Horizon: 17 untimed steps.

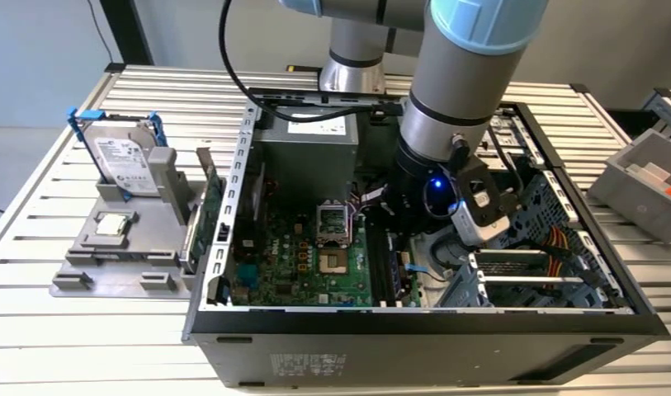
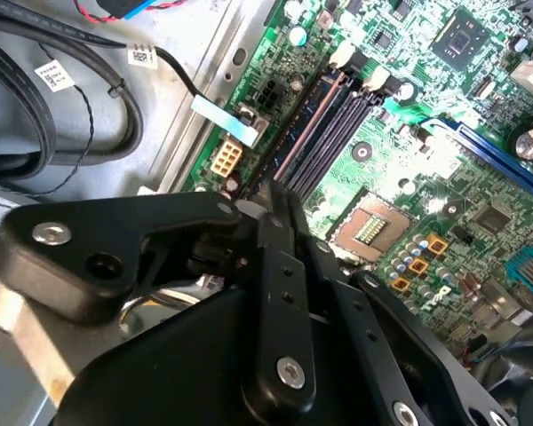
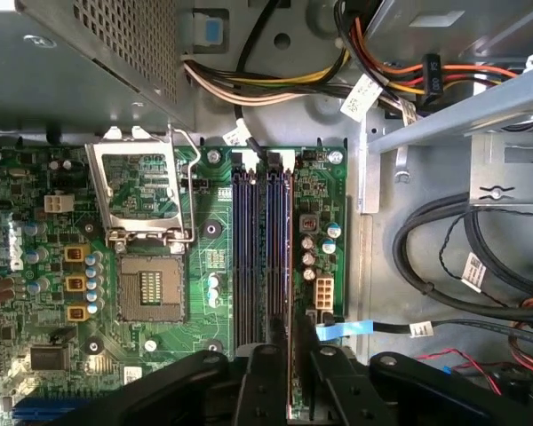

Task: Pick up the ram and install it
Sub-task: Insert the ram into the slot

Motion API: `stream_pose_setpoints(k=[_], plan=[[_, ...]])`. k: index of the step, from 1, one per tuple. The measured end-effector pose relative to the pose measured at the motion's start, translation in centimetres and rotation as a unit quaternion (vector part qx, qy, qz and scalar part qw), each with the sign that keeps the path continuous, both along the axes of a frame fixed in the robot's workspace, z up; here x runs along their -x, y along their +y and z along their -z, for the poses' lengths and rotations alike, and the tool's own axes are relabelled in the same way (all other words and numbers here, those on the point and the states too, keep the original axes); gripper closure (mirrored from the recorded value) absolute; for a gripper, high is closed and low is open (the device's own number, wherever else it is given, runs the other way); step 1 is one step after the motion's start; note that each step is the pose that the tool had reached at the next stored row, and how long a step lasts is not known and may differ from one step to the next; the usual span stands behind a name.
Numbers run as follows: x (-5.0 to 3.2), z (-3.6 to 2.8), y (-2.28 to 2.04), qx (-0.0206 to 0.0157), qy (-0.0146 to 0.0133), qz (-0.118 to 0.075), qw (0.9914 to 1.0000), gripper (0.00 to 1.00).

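In both wrist views the ram (image 3: 290,342) shows edge-on as a thin dark stick pinched between my black fingers (image 3: 259,383). My gripper (image 3: 290,359) is shut on it. It hangs just over the four black memory slots (image 3: 261,248), in line with the slot closest to the board's edge (image 3: 285,240). I cannot tell whether it touches that slot. In the second wrist view the ram (image 2: 275,197) points along the slots (image 2: 324,120) under my gripper (image 2: 274,213). In the exterior view my arm (image 1: 451,107) reaches down into the open computer case (image 1: 423,318).
The open processor socket (image 3: 147,235) lies beside the slots. Cable bundles (image 3: 462,257) and a metal drive cage (image 3: 444,124) stand on the other side. Outside the case, a grey holder (image 1: 115,247) carries a silver hard drive (image 1: 126,161) and a small square chip (image 1: 113,221).
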<state>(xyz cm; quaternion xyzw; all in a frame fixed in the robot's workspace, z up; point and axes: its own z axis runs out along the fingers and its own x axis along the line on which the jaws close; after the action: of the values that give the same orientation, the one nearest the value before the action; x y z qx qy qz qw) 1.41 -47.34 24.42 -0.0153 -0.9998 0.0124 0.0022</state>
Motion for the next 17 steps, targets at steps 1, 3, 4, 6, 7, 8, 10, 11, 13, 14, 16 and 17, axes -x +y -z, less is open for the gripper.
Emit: stream_pose_setpoints(k=[1, 3, 4, 6, 7, 8, 10, 11, 13, 14, 16, 17], plan=[[0.00, 0.00, 0.00, 0.0001, 0.0000, 0.000, 1.00000, 1.00], [0.00, -0.01, 0.00, 0.0001, 0.0000, 0.000, 1.00000, 1.00], [0.00, -0.01, -0.01, 0.0001, 0.0000, 0.000, 1.00000, 1.00], [0.00, 0.00, -0.10, 0.0000, 0.0000, 0.000, 1.00000, 1.00], [0.00, 0.00, -0.10, 0.0000, 0.0000, 0.000, 1.00000, 1.00], [0.00, 0.00, -0.11, 0.0001, 0.0000, 0.000, 1.00000, 1.00], [0.00, 0.00, -0.11, 0.0001, 0.0000, 0.000, 1.00000, 1.00], [0.01, 0.00, -0.11, 0.0000, -0.0003, 0.000, 1.00000, 1.00], [0.01, 0.00, -0.11, 0.0000, -0.0005, 0.000, 1.00000, 1.00], [0.01, 0.00, -0.11, 0.0001, -0.0005, 0.000, 1.00000, 1.00], [0.00, 0.00, -0.11, 0.0001, -0.0005, 0.000, 1.00000, 1.00], [0.00, 0.00, -0.11, 0.0000, -0.0005, -0.001, 1.00000, 1.00]])
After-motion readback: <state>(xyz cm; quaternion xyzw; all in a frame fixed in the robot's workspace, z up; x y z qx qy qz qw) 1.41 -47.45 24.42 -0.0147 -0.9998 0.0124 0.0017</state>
